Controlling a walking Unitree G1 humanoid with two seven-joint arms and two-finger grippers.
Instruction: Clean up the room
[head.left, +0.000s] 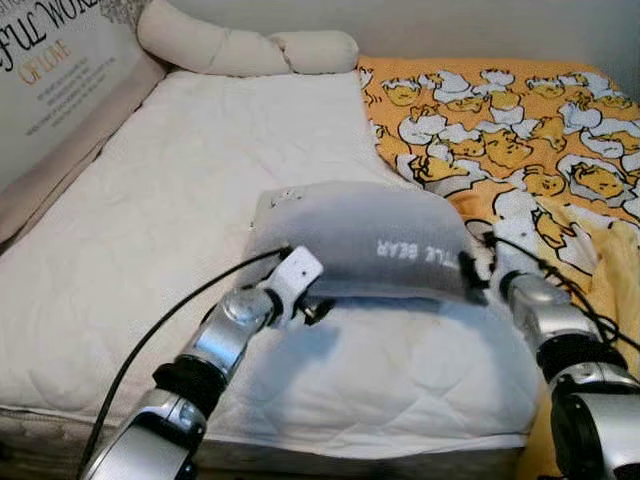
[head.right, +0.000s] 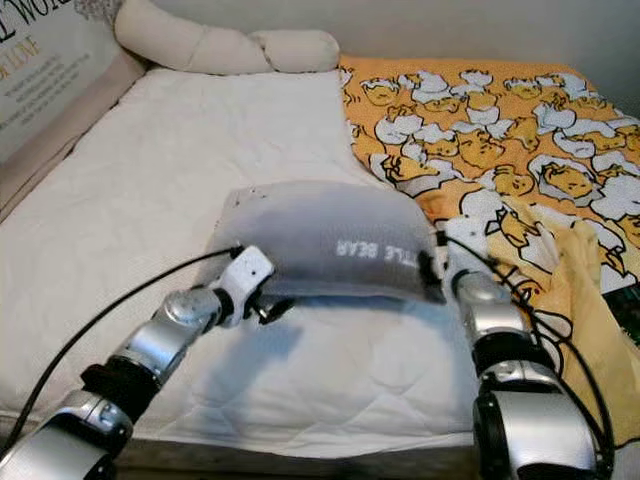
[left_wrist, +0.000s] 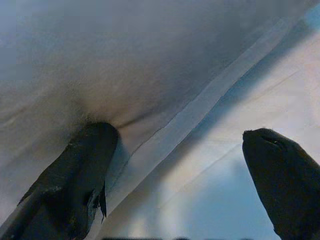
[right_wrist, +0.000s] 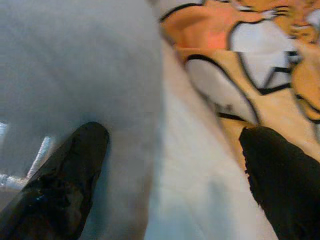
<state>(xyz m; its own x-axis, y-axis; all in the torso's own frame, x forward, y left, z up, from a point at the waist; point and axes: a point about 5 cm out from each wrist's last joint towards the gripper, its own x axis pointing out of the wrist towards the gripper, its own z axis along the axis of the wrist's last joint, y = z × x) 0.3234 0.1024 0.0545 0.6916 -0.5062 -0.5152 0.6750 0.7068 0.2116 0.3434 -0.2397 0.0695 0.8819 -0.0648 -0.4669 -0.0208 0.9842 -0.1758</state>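
So closest to the camera you've got the two silver arms reaching over the foot of the white mattress (head.left: 150, 220). On the left, the left gripper (left_wrist: 180, 165) has its fingers spread wide, one finger (left_wrist: 75, 175) pressing into the underside of the grey pillow (head.left: 360, 240), the other off it, so it isn't pinching anything. The pillow sits lifted between both arms, mid-bed. On the right, the right gripper (right_wrist: 170, 170) is also wide open, one finger (right_wrist: 65, 175) against the pillow's end, beside the orange duck blanket (head.left: 520, 130). Looks like the pillow-placing step; next it probably needs setting down right there, mid-bed.
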